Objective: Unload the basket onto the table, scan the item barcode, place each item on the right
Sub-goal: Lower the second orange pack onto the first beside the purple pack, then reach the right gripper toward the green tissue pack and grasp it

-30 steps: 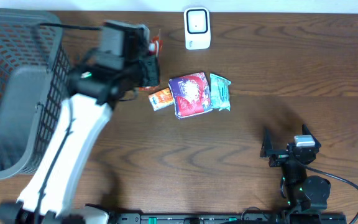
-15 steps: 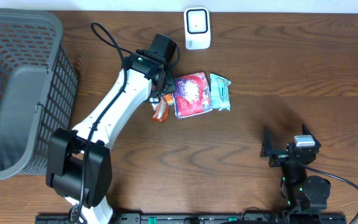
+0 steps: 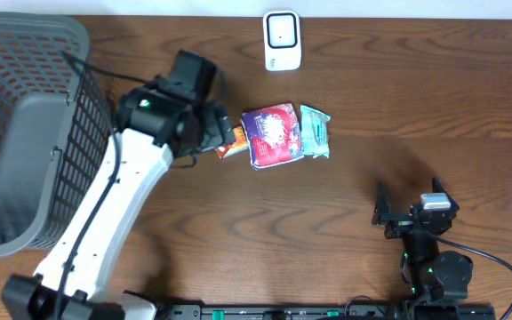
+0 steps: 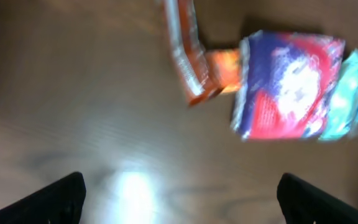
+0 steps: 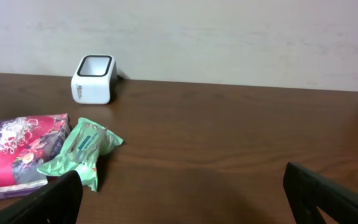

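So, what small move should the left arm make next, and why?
Probably lower the left gripper onto the orange packet and close on it. The jaws stand open and empty above the table, the packet lies just ahead of them, and nothing is yet at the scanner.

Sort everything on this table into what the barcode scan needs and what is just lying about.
For the job:
- white scanner at the far edge
- orange packet, probably the item, lying nearest the open left gripper

Lying about, for now:
- purple-red pack
- green packet beside it
- grey mesh basket
- right gripper, open and holding nothing
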### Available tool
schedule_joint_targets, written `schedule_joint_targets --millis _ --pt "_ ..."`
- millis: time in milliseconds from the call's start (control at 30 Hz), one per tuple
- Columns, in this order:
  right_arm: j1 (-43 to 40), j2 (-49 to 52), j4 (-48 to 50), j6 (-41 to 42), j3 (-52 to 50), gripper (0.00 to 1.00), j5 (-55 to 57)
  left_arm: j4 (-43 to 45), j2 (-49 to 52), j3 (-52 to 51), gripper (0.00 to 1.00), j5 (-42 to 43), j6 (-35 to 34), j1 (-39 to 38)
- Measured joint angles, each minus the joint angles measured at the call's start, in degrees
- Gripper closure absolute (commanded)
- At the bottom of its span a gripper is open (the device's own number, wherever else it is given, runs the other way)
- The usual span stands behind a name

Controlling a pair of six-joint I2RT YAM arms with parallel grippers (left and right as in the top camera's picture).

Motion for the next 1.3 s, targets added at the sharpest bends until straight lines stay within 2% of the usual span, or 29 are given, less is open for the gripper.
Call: schedule_joint_targets --millis 133,200,900,967,1100,1233,1300 --pt "0.0 0.0 0.02 0.0 0.0 0.01 0.0 -7.15 -0.17 0.13 0.02 0.04 0.02 0.13" --pt "0.0 0.0 0.02 0.0 0.0 0.01 0.0 -7.96 0.11 -0.28 0.02 0.02 0.02 0.13" --pt "0.0 0.0 0.28 0.0 0.0 0.01 0.0 -8.28 0.15 -1.44 0.02 0.02 0.02 0.13" --pt "-0.02 0.07 3.06 0.28 -0.04 0.01 -0.42 -8.28 0.13 -1.44 0.02 0.0 0.02 0.13" --pt "0.0 -0.02 14.97 10.12 -0.02 0.01 -11.63 -8.26 0.15 -1.57 0.02 0.0 0.02 0.13" --pt "0.0 0.02 19.19 21.38 -0.04 0.01 -25.75 -8.26 0.15 -1.6 0.02 0.02 0.02 0.13" --pt "0.0 0.04 24.94 26.64 -0.04 0.01 -29.81 -8.22 0.15 -1.62 0.02 0.0 0.02 0.13"
